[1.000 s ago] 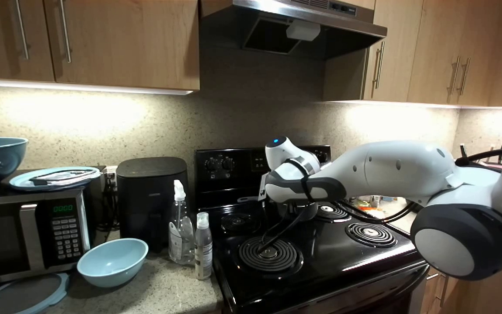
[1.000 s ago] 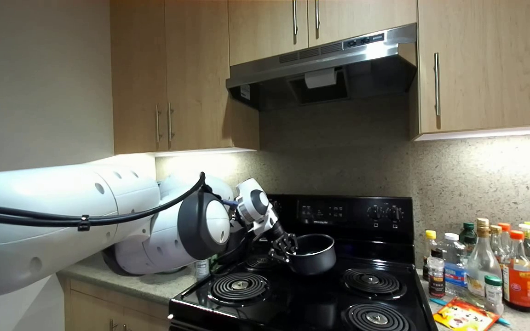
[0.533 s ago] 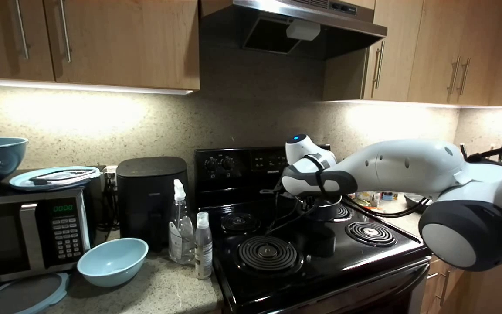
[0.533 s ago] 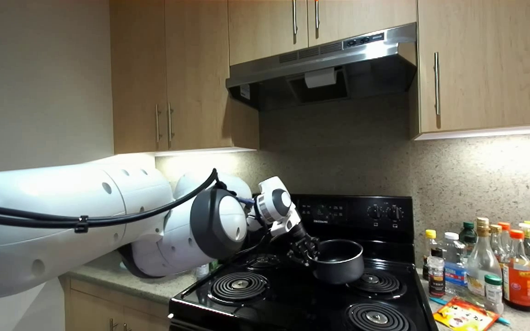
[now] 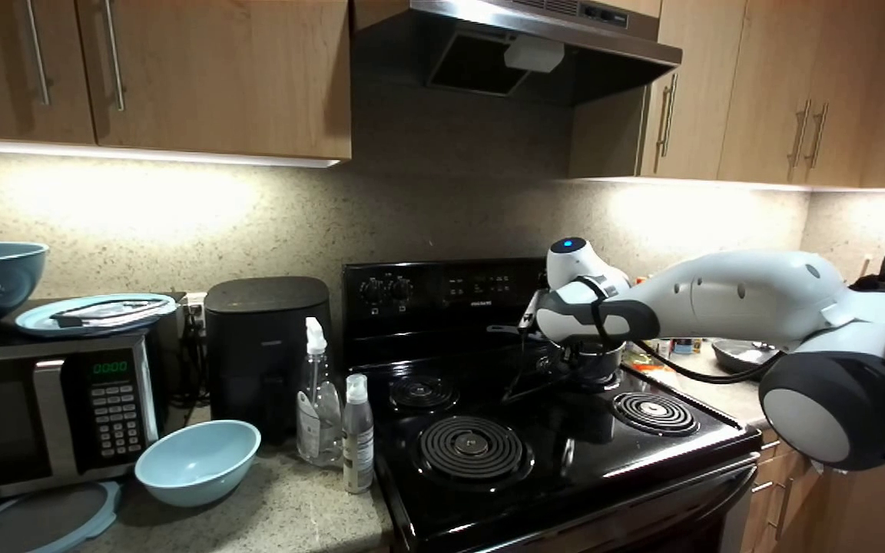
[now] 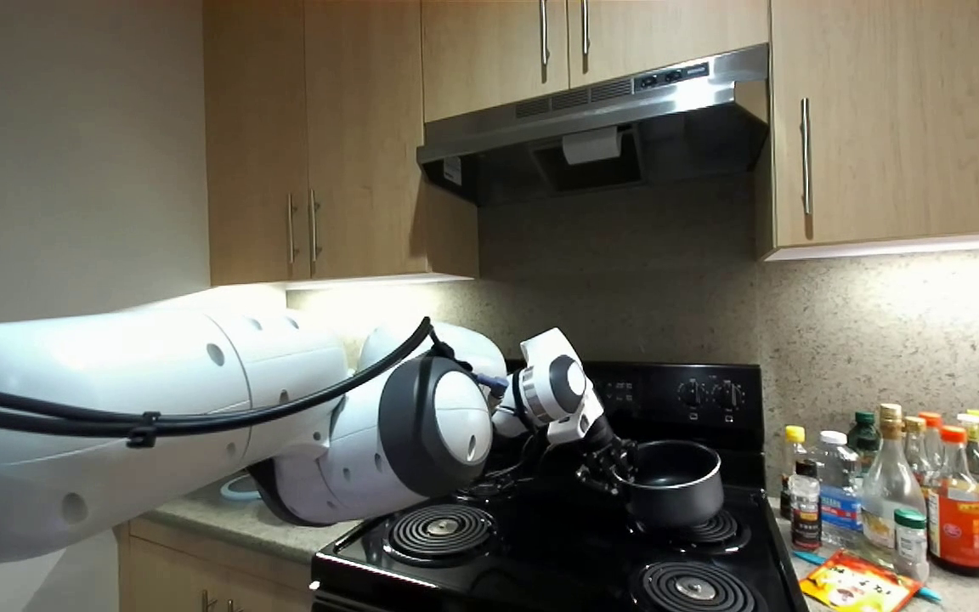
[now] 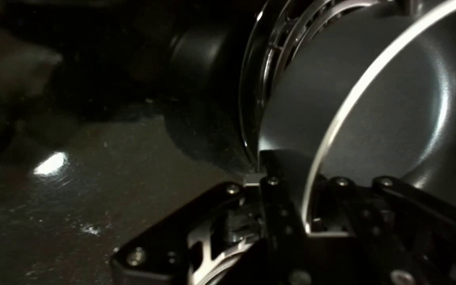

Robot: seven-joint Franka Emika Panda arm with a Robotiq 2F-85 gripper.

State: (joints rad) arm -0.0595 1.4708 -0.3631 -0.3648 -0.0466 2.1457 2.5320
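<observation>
A dark grey pot (image 6: 678,503) stands roughly upright over the back burner on the bottle side of the stove. My gripper (image 6: 624,472) is shut on the pot's near wall. In the wrist view the pale pot rim (image 7: 341,114) runs down between the fingers (image 7: 275,206), one outside the wall and one inside. Nothing shows inside the pot there. In an exterior view the arm covers part of the pot (image 5: 598,364), and what looks like its handle (image 5: 505,329) sticks out to the left. Whether the base touches the burner I cannot tell.
Black stove top with coil burners (image 6: 443,529); a front coil (image 6: 697,586) lies close to the pot. Bottles (image 6: 879,501) and an orange packet (image 6: 859,582) line one counter. A spray bottle (image 5: 319,418) and blue bowl (image 5: 198,465) occupy the opposite one. The range hood (image 6: 600,140) hangs above.
My gripper has carried the pot across the stove toward the bottle side, to the right in the view with the bottles. The grip on its wall has stayed the same.
</observation>
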